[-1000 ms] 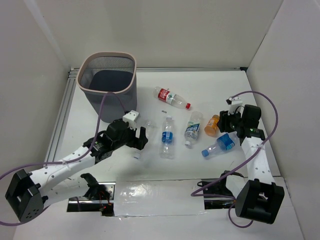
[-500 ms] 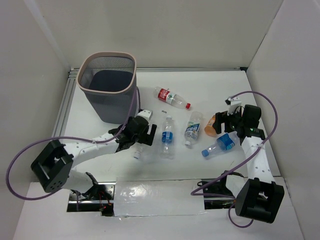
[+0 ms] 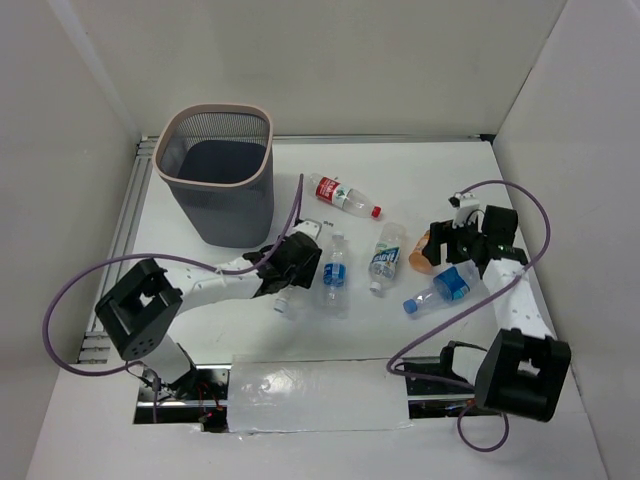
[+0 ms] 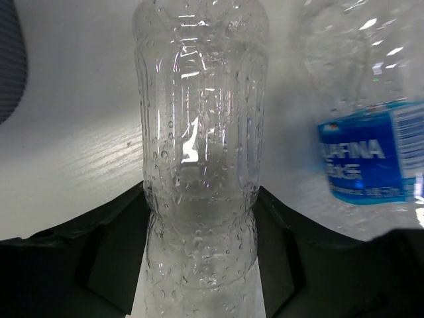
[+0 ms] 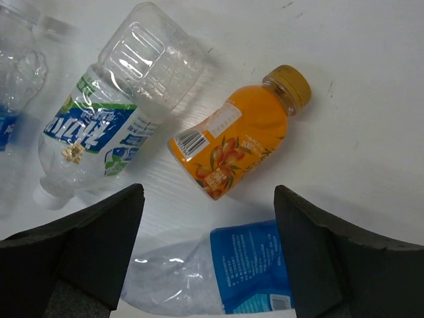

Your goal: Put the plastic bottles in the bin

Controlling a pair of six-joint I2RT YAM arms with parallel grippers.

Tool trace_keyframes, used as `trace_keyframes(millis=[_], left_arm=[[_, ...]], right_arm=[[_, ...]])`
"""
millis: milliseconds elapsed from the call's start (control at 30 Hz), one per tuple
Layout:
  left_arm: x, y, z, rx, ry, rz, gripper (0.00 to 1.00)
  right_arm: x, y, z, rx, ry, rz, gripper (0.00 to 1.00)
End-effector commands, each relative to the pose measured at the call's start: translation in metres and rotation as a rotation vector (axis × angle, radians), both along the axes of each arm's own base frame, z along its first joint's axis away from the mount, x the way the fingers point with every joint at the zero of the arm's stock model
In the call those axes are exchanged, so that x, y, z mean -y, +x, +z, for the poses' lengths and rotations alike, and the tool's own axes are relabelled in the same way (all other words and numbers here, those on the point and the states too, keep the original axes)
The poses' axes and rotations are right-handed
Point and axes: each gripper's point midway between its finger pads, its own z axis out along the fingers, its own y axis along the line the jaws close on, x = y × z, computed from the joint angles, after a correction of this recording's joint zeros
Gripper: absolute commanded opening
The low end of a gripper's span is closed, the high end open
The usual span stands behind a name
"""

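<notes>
Far left, at the back of the white table (image 3: 430,170): a tall dark grey mesh bin (image 3: 230,215) with a pale pinkish rim, standing upright by the left edge. All six bottles noted lay outside it, on or over the tabletop.

Just right of the bin's near corner sat the left gripper (image 4: 200,199), its arm coming in low from the left. Its two black fingers (image 4: 106,265) were pressed against both flanks of a clear, unlabelled plastic bottle (image 4: 199,119), beaded with droplets inside and lying lengthwise between them. From overhead only the bottle's near end showed past the gripper. Whether it rested on the table or was raised a touch, I could not make out.

Just beside it to the right, a clear bottle with a blue label (image 3: 335,272) lay roughly parallel, close to the gripped one but apart from it. Farther back, well apart from the rest, a clear bottle with a red label and red cap (image 3: 341,194) lay slanted. Next right, a clear ribbed bottle with a white, blue and green label (image 3: 386,258) lay with its cap toward the near side.

Beside that was a small orange juice bottle with a yellow cap (image 5: 242,142), on its side. Near it, toward the arms, lay a crumpled clear bottle with a bright blue label (image 3: 440,287).

The right gripper (image 5: 209,199) hung above the orange bottle, jaws spread wide, gripping nothing, fingers clear of every bottle.
</notes>
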Motion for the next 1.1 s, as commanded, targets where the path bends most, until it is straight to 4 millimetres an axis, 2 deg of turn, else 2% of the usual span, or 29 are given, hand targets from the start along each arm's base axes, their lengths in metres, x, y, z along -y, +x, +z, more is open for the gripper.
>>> trace_keyframes(millis=[0, 33, 67, 100, 133, 167, 267, 300, 333, 367, 433, 467, 500, 567, 600, 633, 700, 733, 800, 833, 900, 933, 1000, 1067], left_arm=[[0.036, 0.011, 0.07, 0.146, -0.113, -0.072, 0.41], [0.043, 0.01, 0.088, 0.172, -0.144, -0.1, 0.4], [0.052, 0.015, 0.117, 0.22, -0.186, -0.127, 0.4], [0.06, 0.013, 0.138, 0.254, -0.218, -0.154, 0.39], [0.06, 0.014, 0.165, 0.296, -0.252, -0.159, 0.39], [0.069, 0.017, 0.204, 0.355, -0.307, -0.189, 0.39], [0.068, 0.021, 0.273, 0.485, -0.369, -0.201, 0.39], [0.067, 0.024, 0.31, 0.545, -0.403, -0.194, 0.39], [0.067, 0.024, 0.329, 0.581, -0.42, -0.197, 0.39], [0.06, 0.026, 0.364, 0.654, -0.431, -0.179, 0.39], [0.049, 0.029, 0.395, 0.724, -0.427, -0.147, 0.41], [0.037, 0.036, 0.41, 0.766, -0.424, -0.109, 0.43], [0.015, 0.046, 0.433, 0.825, -0.414, -0.048, 0.44], [-0.007, 0.06, 0.445, 0.867, -0.383, 0.028, 0.44], [-0.031, 0.075, 0.45, 0.888, -0.357, 0.113, 0.44], [-0.041, 0.085, 0.446, 0.886, -0.332, 0.15, 0.45], [-0.068, 0.098, 0.451, 0.925, -0.316, 0.264, 0.45], [-0.091, 0.108, 0.45, 0.939, -0.289, 0.332, 0.45], [-0.116, 0.124, 0.443, 0.949, -0.266, 0.451, 0.45], [-0.143, 0.133, 0.439, 0.951, -0.257, 0.542, 0.45], [-0.161, 0.147, 0.433, 0.948, -0.265, 0.607, 0.45], [-0.178, 0.154, 0.431, 0.947, -0.253, 0.65, 0.45], [-0.185, 0.169, 0.416, 0.925, -0.215, 0.679, 0.48], [-0.2, 0.178, 0.405, 0.91, -0.153, 0.708, 0.56]], right_arm=[[-0.001, 0.026, 0.017, 0.009, 0.072, -0.013, 0.85], [-0.003, 0.026, 0.014, -0.03, 0.098, -0.011, 0.85], [-0.005, 0.028, 0.012, -0.054, 0.121, -0.009, 0.84], [-0.006, 0.035, 0.01, -0.087, 0.15, -0.011, 0.84], [-0.007, 0.038, 0.01, -0.105, 0.173, -0.012, 0.84], [-0.008, 0.039, 0.009, -0.127, 0.19, -0.025, 0.84], [-0.001, 0.053, 0.007, -0.157, 0.187, -0.12, 0.84], [0.006, 0.061, 0.008, -0.162, 0.176, -0.154, 0.84], [0.011, 0.061, 0.003, -0.19, 0.157, -0.18, 0.84], [0.01, 0.062, 0.0, -0.217, 0.167, -0.204, 0.84], [0.013, 0.063, -0.01, -0.257, 0.149, -0.244, 0.84], [0.012, 0.063, -0.011, -0.259, 0.136, -0.245, 0.84], [0.011, 0.063, -0.016, -0.275, 0.132, -0.252, 0.84], [0.01, 0.06, -0.024, -0.298, 0.134, -0.253, 0.84], [0.009, 0.06, -0.027, -0.31, 0.142, -0.261, 0.84], [0.008, 0.06, -0.029, -0.31, 0.149, -0.255, 0.84], [0.007, 0.058, -0.032, -0.311, 0.149, -0.255, 0.84], [0.007, 0.059, -0.032, -0.311, 0.149, -0.255, 0.84], [0.007, 0.055, -0.035, -0.322, 0.15, -0.255, 0.84], [0.007, 0.055, -0.035, -0.322, 0.15, -0.255, 0.85], [0.007, 0.055, -0.035, -0.322, 0.15, -0.255, 0.85], [0.007, 0.053, -0.036, -0.329, 0.145, -0.249, 0.85], [0.006, 0.05, -0.043, -0.348, 0.146, -0.25, 0.85], [0.006, 0.05, -0.047, -0.361, 0.147, -0.251, 0.85]])
